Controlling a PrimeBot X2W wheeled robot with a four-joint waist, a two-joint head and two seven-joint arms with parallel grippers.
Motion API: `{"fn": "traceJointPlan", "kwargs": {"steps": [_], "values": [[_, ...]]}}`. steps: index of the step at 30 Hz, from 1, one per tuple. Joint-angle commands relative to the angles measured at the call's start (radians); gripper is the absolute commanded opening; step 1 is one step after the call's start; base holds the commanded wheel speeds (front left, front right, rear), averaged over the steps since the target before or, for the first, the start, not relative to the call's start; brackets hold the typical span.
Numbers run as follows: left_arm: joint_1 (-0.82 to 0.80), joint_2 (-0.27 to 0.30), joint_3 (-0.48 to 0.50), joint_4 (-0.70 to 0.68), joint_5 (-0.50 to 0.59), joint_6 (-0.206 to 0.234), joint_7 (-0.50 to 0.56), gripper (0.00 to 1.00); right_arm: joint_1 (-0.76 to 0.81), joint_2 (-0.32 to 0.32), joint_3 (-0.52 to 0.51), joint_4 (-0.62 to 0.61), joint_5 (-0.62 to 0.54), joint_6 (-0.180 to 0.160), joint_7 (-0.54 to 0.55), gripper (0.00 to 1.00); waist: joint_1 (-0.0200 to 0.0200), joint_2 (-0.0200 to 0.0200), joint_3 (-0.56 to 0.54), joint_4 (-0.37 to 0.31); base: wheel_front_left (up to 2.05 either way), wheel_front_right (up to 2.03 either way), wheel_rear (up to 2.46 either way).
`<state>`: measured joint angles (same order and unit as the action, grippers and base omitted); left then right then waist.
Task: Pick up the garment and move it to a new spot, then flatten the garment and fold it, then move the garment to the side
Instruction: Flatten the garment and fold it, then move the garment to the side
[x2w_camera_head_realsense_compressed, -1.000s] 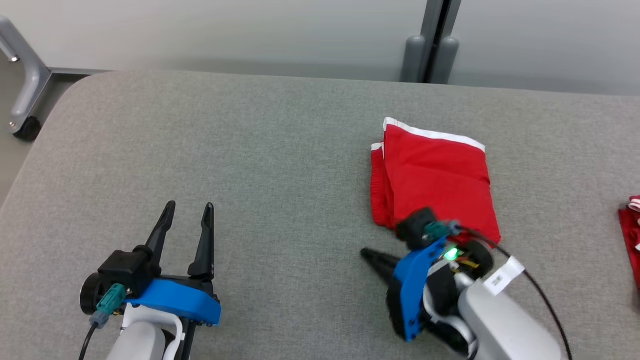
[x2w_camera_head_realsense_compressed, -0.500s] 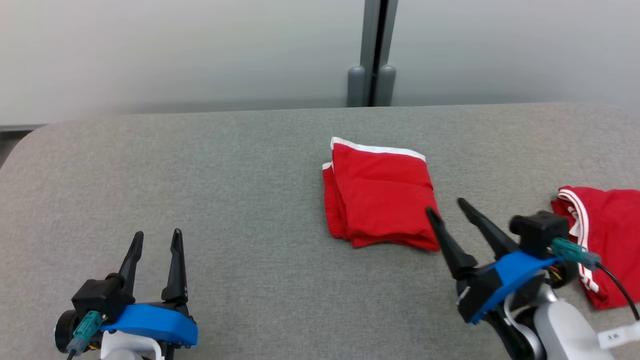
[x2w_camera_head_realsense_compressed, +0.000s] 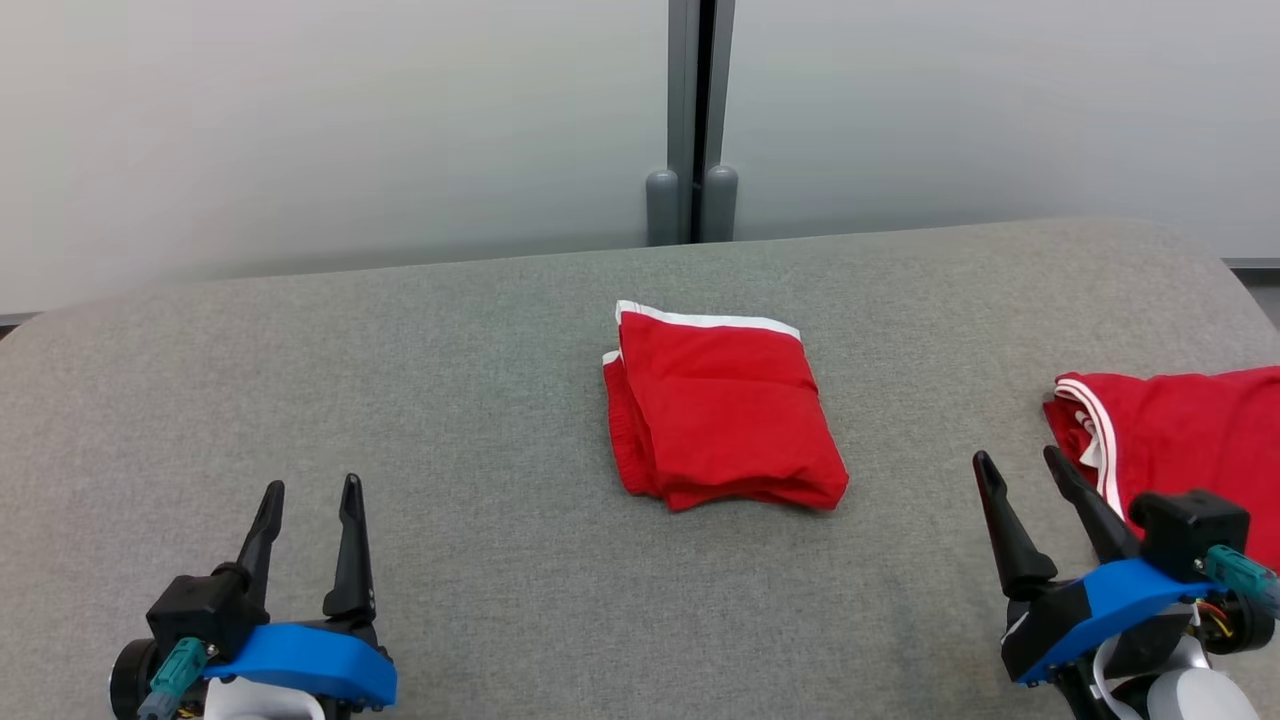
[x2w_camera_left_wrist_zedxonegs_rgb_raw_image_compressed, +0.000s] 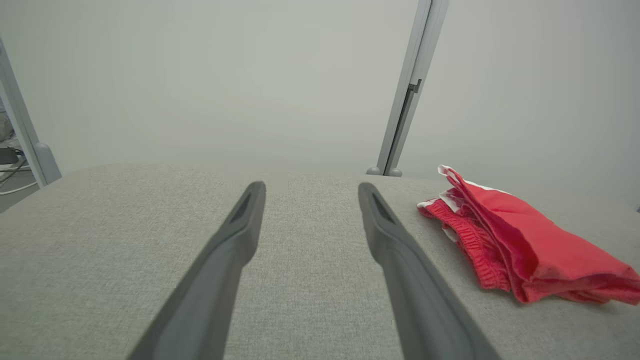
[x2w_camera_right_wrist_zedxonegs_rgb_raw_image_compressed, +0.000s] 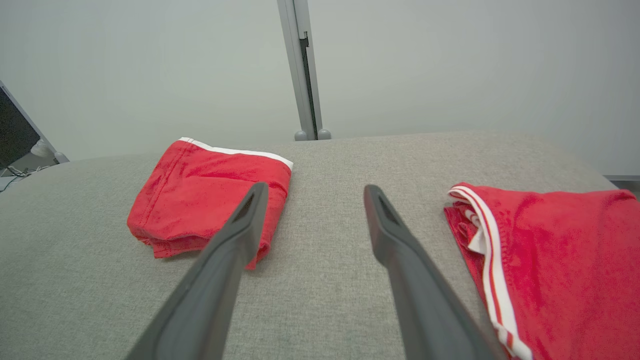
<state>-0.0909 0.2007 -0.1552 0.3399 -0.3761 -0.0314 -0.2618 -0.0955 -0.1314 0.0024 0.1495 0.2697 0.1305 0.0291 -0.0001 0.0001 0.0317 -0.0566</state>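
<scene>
A folded red garment (x2w_camera_head_realsense_compressed: 720, 405) with a white hem lies flat on the grey padded table (x2w_camera_head_realsense_compressed: 450, 400), near its middle. It also appears in the left wrist view, the garment (x2w_camera_left_wrist_zedxonegs_rgb_raw_image_compressed: 520, 240) at right, and in the right wrist view, the garment (x2w_camera_right_wrist_zedxonegs_rgb_raw_image_compressed: 200, 185) at left. My left gripper (x2w_camera_head_realsense_compressed: 310, 488) stands open at the lower left, far from the cloth. My right gripper (x2w_camera_head_realsense_compressed: 1020, 462) is open at the lower right, apart from the folded garment, with nothing between its fingers (x2w_camera_right_wrist_zedxonegs_rgb_raw_image_compressed: 245, 220).
A second red garment (x2w_camera_head_realsense_compressed: 1180, 440) with white stripes lies folded at the table's right edge, just right of my right gripper; the right wrist view has this second garment (x2w_camera_right_wrist_zedxonegs_rgb_raw_image_compressed: 560, 240) too. A grey post (x2w_camera_head_realsense_compressed: 692, 120) stands behind the table against a pale wall.
My right gripper left the folded garment's near edge, opened, and drew back to the right with fingers pointing away. The head camera has swung right. The folded garment stays put.
</scene>
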Motion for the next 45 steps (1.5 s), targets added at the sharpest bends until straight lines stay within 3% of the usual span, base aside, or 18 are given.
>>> {"fn": "traceJointPlan", "kwargs": {"steps": [1,22,29,38,45], "values": [[0.002,-0.001,-0.004,-0.009,0.007,0.006,-0.003,1.0,0.016,0.008,-0.006,-0.002,-0.008,0.001,-0.009,1.0,0.0001,-0.0001,-0.003,-0.002,0.0,0.0,0.0],[0.019,0.009,-0.006,-0.058,-0.01,0.034,0.01,1.0,-0.007,0.03,0.016,0.019,0.007,0.001,0.024,1.0,0.0001,-0.0001,0.008,0.01,0.0,0.0,0.0],[-0.035,0.016,-0.021,-0.1,0.002,0.032,0.015,1.0,-0.174,0.04,0.019,0.087,0.031,0.001,0.217,1.0,0.0001,-0.0001,0.101,0.057,0.0,0.0,0.0],[-0.138,-0.003,-0.059,-0.098,0.017,0.013,0.011,1.0,-0.448,0.074,-0.11,0.307,-0.066,0.001,0.457,1.0,0.0001,-0.0001,0.226,0.157,0.0,0.0,0.0],[-0.173,-0.018,-0.069,-0.062,0.024,-0.004,0.003,1.0,-0.521,0.081,-0.172,0.453,-0.137,0.001,0.51,1.0,0.0001,-0.0001,0.251,0.201,0.0,0.0,0.0]]}}
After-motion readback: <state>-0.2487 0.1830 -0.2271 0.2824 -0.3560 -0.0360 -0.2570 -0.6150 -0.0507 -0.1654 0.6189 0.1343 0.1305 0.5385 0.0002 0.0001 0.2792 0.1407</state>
